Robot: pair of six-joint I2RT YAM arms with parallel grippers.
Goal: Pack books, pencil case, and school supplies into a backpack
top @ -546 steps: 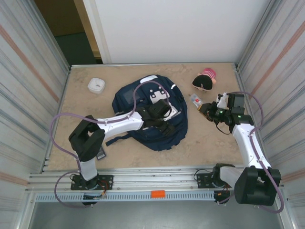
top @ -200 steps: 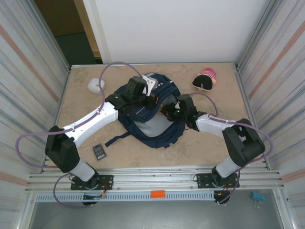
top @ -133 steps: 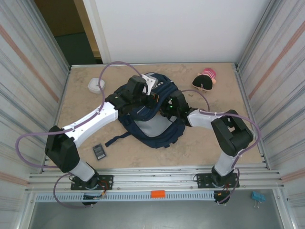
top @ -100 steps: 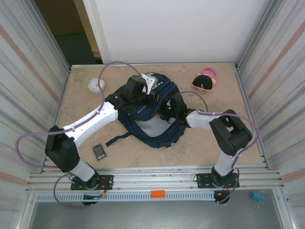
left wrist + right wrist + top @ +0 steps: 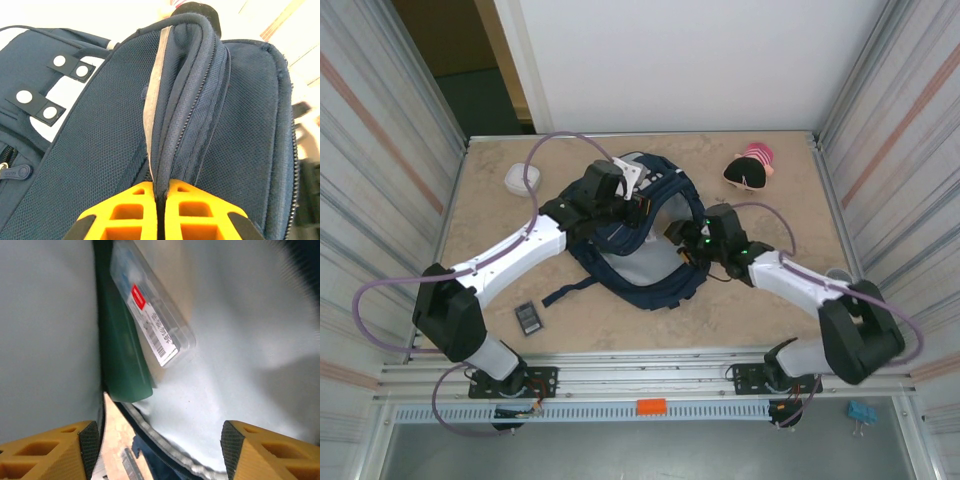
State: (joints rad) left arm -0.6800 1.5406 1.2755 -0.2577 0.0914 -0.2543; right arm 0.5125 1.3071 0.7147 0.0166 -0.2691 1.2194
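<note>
From above, the right gripper point(image 5: 678, 238) has pulled back from deep in the mouth of the backpack point(image 5: 665, 285) to its right rim, and its jaws have parted, while the left gripper point(image 5: 638, 205) is still clamped on the raised flap, holding the bag open in the middle of the table point(image 5: 760, 300). My reading is that one item has just been dropped in. Left out on the table are one flat black rectangle point(image 5: 528, 317), one small white item point(image 5: 523, 179) and one pink-and-black pouch point(image 5: 750, 168). At the left wrist, the two orange fingers are pressed together on the folded navy rim, the zipper edge running up from between them. At the right wrist, the fingers stand wide apart with nothing between them. Below them, inside the pale lining, lie one clear plastic case point(image 5: 152, 305) with a red label, released and leaning on one dark green book point(image 5: 120, 355).
</note>
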